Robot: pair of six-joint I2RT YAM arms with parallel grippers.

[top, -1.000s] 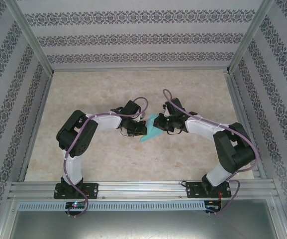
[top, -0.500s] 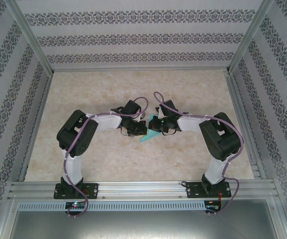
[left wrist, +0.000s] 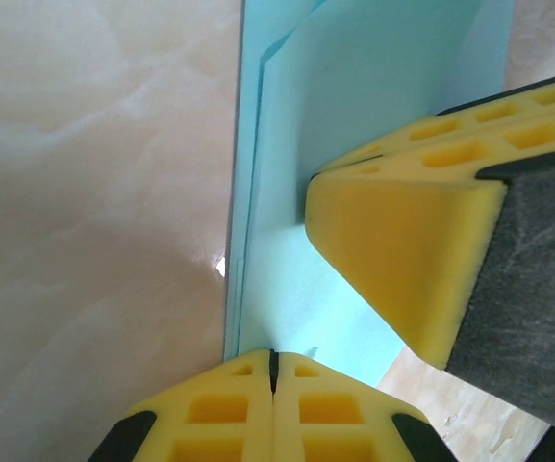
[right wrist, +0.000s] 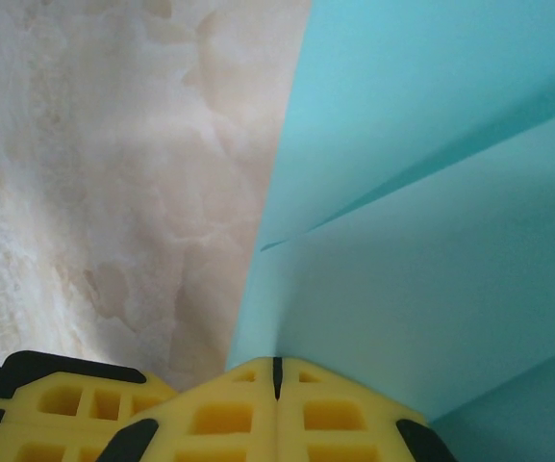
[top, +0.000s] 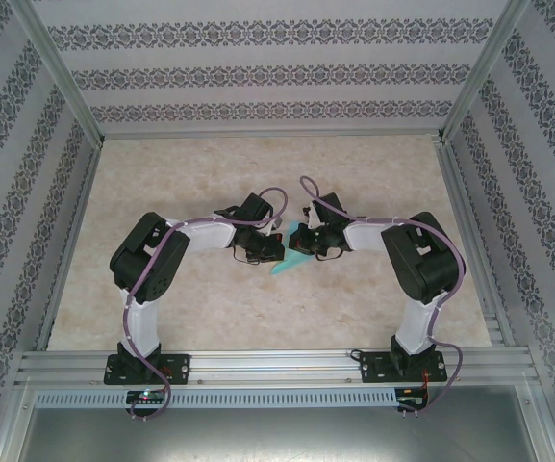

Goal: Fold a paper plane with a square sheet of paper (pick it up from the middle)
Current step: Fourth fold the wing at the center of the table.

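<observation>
The turquoise sheet of paper lies flat on the table, folded into a pointed paper plane shape with its tip toward the near left. Layered flaps and a straight folded edge show in the left wrist view and the right wrist view. My left gripper is shut, its tips resting on the paper near the left edge. My right gripper is also shut, tips down on the paper. The right gripper's yellow fingers sit close beside the left ones. Much of the paper is hidden under both grippers from above.
The marbled beige table is ringed by an aluminium frame and patterned walls. Both arms bend inward and meet at the middle of the table, with purple cables looping above the wrists.
The right arm's elbow swung inward and its gripper slid left over the paper, closer to the left gripper. The left arm stayed put.
</observation>
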